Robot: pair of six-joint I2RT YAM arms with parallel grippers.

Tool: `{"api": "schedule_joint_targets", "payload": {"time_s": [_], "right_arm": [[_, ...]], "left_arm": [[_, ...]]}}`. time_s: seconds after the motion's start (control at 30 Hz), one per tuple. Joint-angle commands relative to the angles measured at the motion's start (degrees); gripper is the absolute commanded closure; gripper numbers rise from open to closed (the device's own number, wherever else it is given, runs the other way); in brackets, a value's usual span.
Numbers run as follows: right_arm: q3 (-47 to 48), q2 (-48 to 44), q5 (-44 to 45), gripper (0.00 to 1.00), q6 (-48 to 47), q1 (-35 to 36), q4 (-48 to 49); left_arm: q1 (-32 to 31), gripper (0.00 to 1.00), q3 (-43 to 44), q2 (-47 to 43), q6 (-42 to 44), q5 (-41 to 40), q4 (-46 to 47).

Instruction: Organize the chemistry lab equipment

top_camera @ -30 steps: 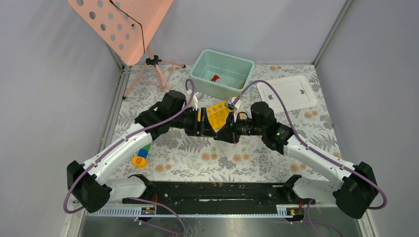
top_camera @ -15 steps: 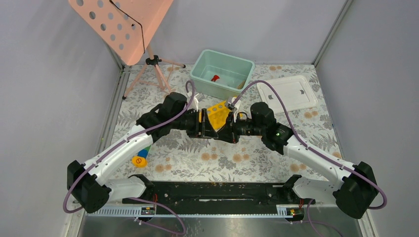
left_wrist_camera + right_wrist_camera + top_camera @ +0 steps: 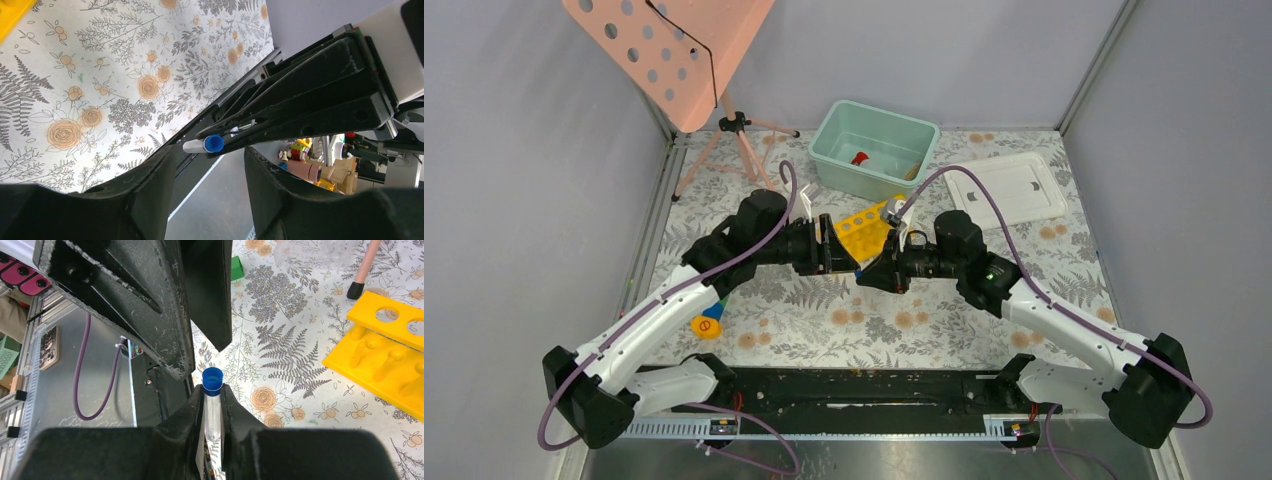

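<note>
A small clear tube with a blue cap (image 3: 213, 407) is clamped upright between the fingers of my right gripper (image 3: 212, 390), cap sticking out past the tips. In the left wrist view the same tube (image 3: 202, 145) lies between the fingers of my left gripper (image 3: 210, 172), which is open and closing on it. From above, the left gripper (image 3: 839, 255) and right gripper (image 3: 871, 275) face each other close together, just in front of the yellow test-tube rack (image 3: 864, 228). The rack (image 3: 385, 347) is tilted and shows empty holes. A red-capped bottle (image 3: 860, 158) lies in the teal bin (image 3: 914, 135).
A white lid (image 3: 1006, 188) lies at the back right. The pink perforated stand (image 3: 674, 50) on its tripod (image 3: 742, 150) is at the back left. A green-blue-yellow block stack (image 3: 709, 318) sits near the left arm. Grey walls enclose the floral table.
My left arm has shifted only a little, and its gripper is still right beside the right gripper. The right gripper stays shut on the tube, almost in place.
</note>
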Motion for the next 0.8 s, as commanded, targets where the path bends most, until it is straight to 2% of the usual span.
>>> {"api": "schedule_joint_targets", "payload": {"time_s": [0.0,0.47,0.77], "right_arm": [[-0.2,-1.5,-0.8,0.90,-1.0,0.8,1.5],[1.3,0.2,0.0,0.90,-0.9,1.0,1.0],[3.1,3.0,5.0,0.88,-1.3,1.0,-2.2]], "left_arm": [[0.1,0.49,-0.1,-0.5,-2.1,-2.1,3.4],[0.0,0.52,-0.1,4.5,-1.3,-0.1,2.0],[0.0,0.62,-1.0,6.2,0.7,-1.7,-0.6]]}}
